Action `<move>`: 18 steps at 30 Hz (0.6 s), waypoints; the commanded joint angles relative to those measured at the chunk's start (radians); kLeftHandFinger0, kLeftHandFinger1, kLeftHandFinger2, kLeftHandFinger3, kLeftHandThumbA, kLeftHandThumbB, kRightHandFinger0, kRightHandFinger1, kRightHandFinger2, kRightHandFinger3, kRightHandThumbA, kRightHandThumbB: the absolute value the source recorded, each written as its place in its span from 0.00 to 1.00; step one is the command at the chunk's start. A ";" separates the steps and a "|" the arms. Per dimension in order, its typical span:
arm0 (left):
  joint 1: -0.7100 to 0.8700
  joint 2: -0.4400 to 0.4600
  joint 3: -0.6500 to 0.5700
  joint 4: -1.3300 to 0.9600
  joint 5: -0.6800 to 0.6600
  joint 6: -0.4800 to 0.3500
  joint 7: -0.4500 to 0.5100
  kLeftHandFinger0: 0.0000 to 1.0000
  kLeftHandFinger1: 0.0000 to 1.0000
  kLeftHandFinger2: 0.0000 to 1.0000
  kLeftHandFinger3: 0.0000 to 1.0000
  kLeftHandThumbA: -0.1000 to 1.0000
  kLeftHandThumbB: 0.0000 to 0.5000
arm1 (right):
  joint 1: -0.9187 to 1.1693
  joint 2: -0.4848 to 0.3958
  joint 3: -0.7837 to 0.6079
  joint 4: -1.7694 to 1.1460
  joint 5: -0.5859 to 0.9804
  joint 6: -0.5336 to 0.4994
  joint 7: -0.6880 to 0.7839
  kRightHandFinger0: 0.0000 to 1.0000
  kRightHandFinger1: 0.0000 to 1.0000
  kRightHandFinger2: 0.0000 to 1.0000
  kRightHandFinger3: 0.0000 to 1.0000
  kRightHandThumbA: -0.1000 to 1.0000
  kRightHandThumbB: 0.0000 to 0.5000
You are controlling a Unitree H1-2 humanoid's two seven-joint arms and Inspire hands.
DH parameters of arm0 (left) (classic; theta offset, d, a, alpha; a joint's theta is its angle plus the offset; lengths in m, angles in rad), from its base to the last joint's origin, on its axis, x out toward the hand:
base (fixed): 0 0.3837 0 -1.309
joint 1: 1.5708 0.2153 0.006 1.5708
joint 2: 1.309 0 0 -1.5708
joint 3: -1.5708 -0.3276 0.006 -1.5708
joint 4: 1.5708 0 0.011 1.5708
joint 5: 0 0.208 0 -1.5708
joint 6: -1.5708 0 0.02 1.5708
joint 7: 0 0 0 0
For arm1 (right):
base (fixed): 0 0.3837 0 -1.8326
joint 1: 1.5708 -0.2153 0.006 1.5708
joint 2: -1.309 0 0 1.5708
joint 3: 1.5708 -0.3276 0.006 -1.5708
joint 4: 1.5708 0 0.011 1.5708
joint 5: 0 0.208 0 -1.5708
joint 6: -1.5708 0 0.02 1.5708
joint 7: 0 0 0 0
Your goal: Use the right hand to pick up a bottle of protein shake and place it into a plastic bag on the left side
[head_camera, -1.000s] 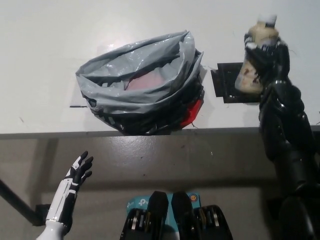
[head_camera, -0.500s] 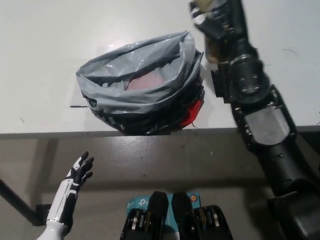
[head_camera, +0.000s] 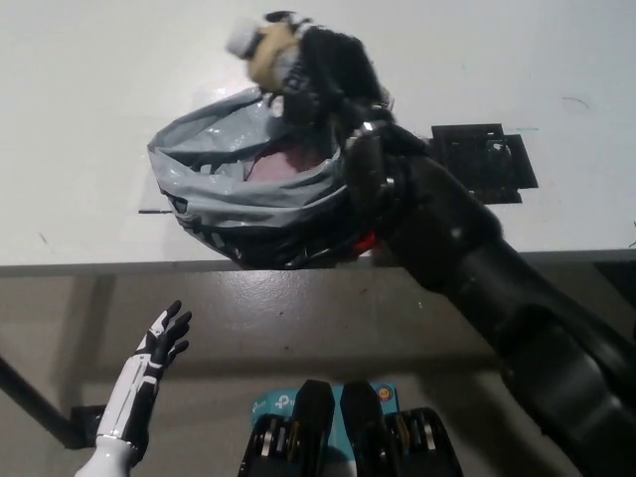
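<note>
My black right hand [head_camera: 323, 68] is shut on the protein shake bottle [head_camera: 263, 48], a beige bottle with a white cap, tilted with the cap toward the left. It hangs above the far rim of the grey plastic bag [head_camera: 243, 189], which sits open on the white table [head_camera: 89, 109] with something reddish inside. The black forearm crosses over the bag's right side and hides it. My white left hand [head_camera: 159, 343] rests below the table edge at the lower left, open with fingers spread.
A black square plate [head_camera: 484, 159] lies on the table to the right of the bag. The table's front edge [head_camera: 119, 266] runs across the picture below the bag. A dark leg or bar shows at the bottom left.
The right hand has carried the bottle leftward from above the black plate to over the bag's far rim, tilting it. The left hand has barely shifted.
</note>
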 commanded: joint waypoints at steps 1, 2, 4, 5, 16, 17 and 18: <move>-0.018 0.036 -0.020 -0.067 0.000 0.005 -0.042 1.00 1.00 1.00 1.00 1.00 0.15 | -0.212 0.045 0.158 0.108 -0.259 -0.169 -0.229 0.00 0.18 0.70 0.63 0.00 0.51; -0.021 0.036 -0.021 -0.070 -0.009 0.011 -0.048 1.00 1.00 1.00 1.00 1.00 0.17 | -0.233 0.036 0.188 0.112 -0.285 -0.164 -0.240 0.00 0.12 0.65 0.55 0.00 0.53; -0.026 0.036 -0.021 -0.070 -0.018 0.016 -0.051 1.00 1.00 1.00 1.00 1.00 0.18 | -0.265 0.022 0.218 0.104 -0.307 -0.150 -0.231 0.00 0.09 0.63 0.47 0.00 0.53; -0.027 0.036 -0.021 -0.070 -0.023 0.017 -0.053 1.00 1.00 1.00 1.00 1.00 0.16 | -0.277 0.018 0.235 0.102 -0.325 -0.133 -0.238 0.00 0.08 0.62 0.46 0.00 0.54; -0.041 0.041 -0.028 -0.061 -0.017 0.006 -0.064 1.00 1.00 1.00 1.00 1.00 0.07 | -0.384 0.010 0.384 0.134 -0.452 -0.138 -0.302 0.00 0.00 0.20 0.30 0.00 0.63; -0.046 0.042 -0.029 -0.059 -0.015 0.006 -0.065 1.00 1.00 1.00 1.00 1.00 0.07 | -0.384 0.014 0.384 0.135 -0.452 -0.138 -0.302 0.00 0.00 0.19 0.21 0.00 0.62; -0.051 0.042 -0.029 -0.058 -0.013 0.006 -0.064 1.00 1.00 1.00 1.00 1.00 0.06 | -0.377 0.021 0.378 0.137 -0.445 -0.136 -0.308 0.00 0.00 0.18 0.11 0.00 0.64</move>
